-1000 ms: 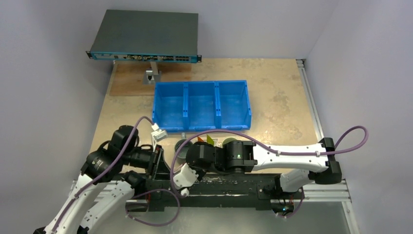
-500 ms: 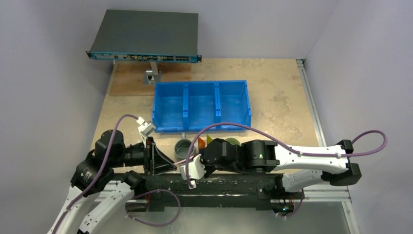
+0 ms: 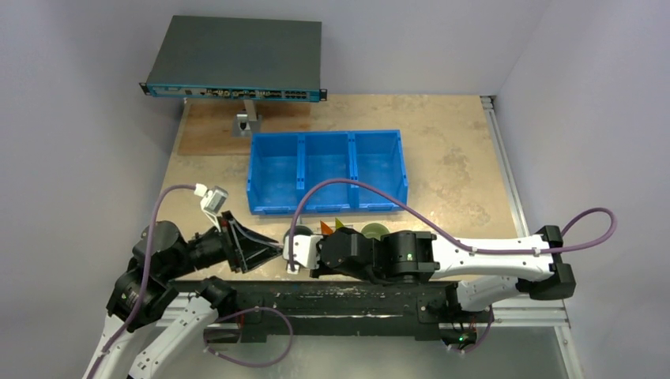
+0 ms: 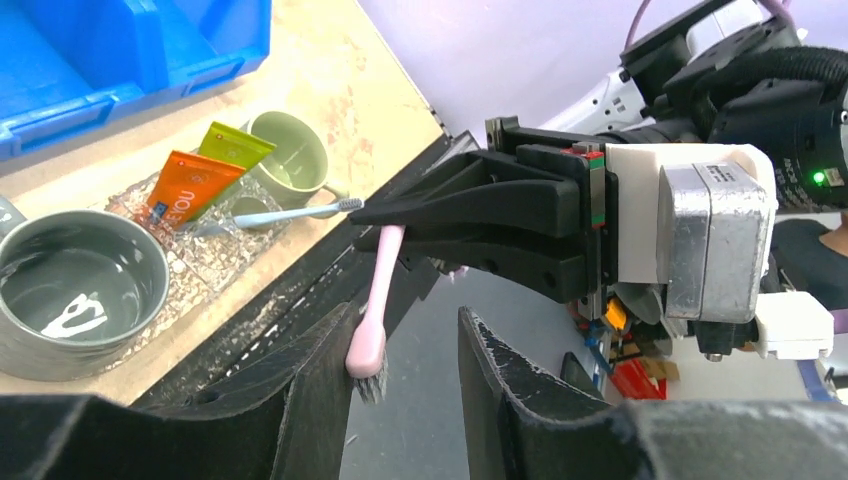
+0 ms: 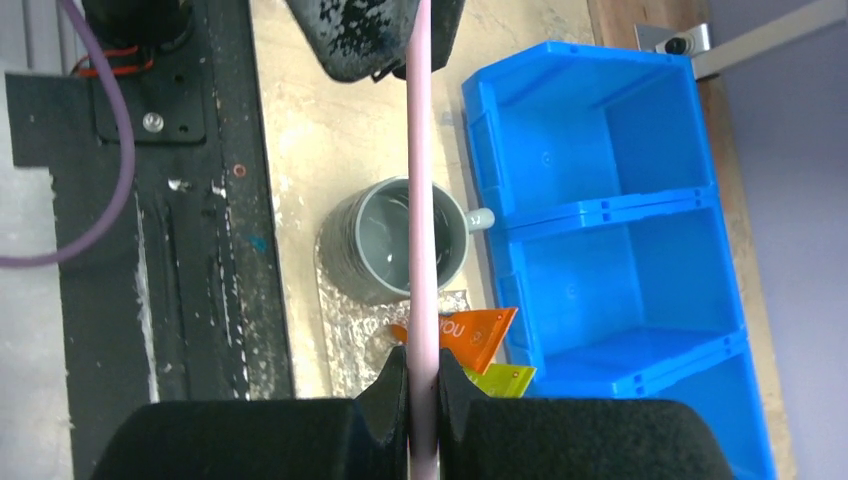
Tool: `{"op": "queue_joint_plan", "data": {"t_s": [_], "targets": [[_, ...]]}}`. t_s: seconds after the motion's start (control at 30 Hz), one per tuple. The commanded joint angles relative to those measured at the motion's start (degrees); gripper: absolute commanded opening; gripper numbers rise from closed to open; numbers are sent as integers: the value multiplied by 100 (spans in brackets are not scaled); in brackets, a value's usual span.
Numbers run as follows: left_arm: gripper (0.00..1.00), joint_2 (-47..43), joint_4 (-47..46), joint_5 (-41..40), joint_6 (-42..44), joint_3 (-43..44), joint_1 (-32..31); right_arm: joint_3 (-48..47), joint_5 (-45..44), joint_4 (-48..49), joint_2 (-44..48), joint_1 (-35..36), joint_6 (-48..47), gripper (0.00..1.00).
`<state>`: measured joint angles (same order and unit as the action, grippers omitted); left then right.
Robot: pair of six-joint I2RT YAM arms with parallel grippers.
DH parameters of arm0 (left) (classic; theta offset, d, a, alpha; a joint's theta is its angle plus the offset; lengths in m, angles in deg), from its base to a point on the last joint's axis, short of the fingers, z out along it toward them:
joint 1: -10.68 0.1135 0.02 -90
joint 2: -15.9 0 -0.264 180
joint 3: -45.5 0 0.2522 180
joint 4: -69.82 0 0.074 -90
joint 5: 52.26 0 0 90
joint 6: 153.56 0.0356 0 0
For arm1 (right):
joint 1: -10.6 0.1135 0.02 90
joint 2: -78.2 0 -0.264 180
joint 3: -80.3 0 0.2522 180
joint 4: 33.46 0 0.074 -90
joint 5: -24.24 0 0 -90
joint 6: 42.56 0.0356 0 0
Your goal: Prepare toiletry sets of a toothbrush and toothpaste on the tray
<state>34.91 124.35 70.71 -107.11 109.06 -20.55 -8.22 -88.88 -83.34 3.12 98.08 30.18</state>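
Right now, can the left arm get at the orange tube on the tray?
Probably not directly. The right gripper, shut on the pink toothbrush, sits between the open left gripper and the tray, and the brush head hangs inside the left gripper's gap. The orange tube itself is uncovered.

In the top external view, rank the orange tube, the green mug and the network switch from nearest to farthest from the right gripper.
From the right gripper, clamped on the pink toothbrush:
1. Orange tube, just beyond it on the tray.
2. Green mug, farther right.
3. Network switch, far back left.
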Motion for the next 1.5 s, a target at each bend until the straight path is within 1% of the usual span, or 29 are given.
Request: {"op": "queue_joint_plan", "data": {"t_s": [0.0, 0.17, 0.43, 0.57, 0.7, 0.8, 1.0, 1.07, 1.23, 1.4, 1.47], "targets": [[40, -52, -341, -255, -200, 74, -23, -131, -557, 378, 24, 15, 949, 0], [40, -107, -314, -513, -210, 78, -21, 84, -547, 819, 145, 55, 1080, 0], [40, -149, -128, -1013, -325, 198, -20, 116, -988, 794, -129, 238, 1187, 0], [40, -177, 8, -1264, -373, 273, -24, 235, -971, 944, -155, 268, 1272, 0], [40, -143, 35, -1268, -433, 249, -22, 321, -1013, 1074, -113, 281, 1356, 0], [36, -110, -14, -1213, -461, 213, -17, 323, -1024, 1090, -139, 279, 1382, 0], [32, -103, -34, -1132, -436, 180, -17, 358, -1016, 1100, -173, 285, 1431, 0], [29, -91, -30, -1106, -419, 164, -24, 390, -1004, 1130, -178, 282, 1435, 0], [16, -46, -21, -1040, -398, 128, -24, 435, -963, 1160, -181, 280, 1470, 0], [7, -47, -19, -1065, -352, 123, -24, 473, -966, 1134, -175, 281, 1492, 0], [0, -33, -13, -1056, -318, 118, -20, 510, -995, 1134, -148, 287, 1501, 0]]}}
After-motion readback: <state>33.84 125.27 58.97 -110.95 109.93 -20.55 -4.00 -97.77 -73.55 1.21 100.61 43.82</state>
